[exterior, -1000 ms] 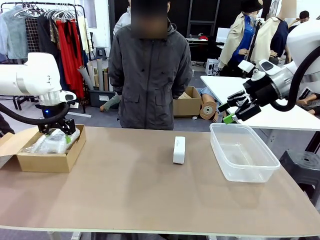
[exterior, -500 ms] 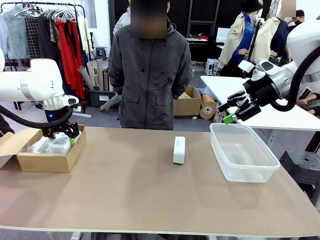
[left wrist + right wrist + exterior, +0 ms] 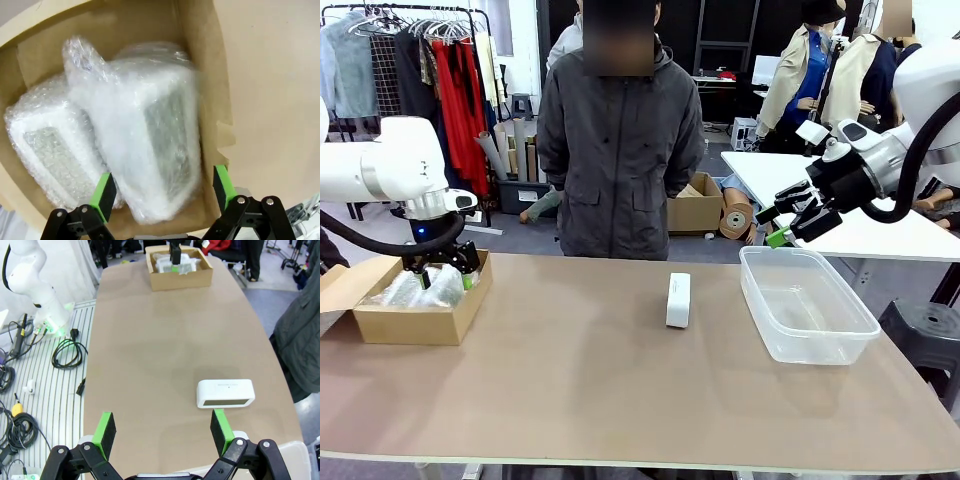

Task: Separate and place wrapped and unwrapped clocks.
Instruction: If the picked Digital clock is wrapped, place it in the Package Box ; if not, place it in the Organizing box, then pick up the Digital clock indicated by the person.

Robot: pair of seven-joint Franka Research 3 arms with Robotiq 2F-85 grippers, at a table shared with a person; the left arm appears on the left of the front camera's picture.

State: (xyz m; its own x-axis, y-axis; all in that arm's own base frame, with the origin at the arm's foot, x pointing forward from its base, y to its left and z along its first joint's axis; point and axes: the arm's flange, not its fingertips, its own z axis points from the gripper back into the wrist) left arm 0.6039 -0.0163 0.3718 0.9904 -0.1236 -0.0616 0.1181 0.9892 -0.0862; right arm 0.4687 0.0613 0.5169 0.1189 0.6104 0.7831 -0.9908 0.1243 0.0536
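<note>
Left hand (image 3: 162,192) is held wide open just over the two wrapped clocks (image 3: 150,150) lying in the cardboard box (image 3: 210,100), which are probably light, squishy and slippery, so they're best pinched across the firm middle, not the loose wrap.

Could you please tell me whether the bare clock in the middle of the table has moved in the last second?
No. The clock stands in the same spot, equally far left of the tub.

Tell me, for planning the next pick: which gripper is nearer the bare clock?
Right. The right gripper hovers by the tub, near the bare clock; the left gripper is over the cardboard box.
</note>
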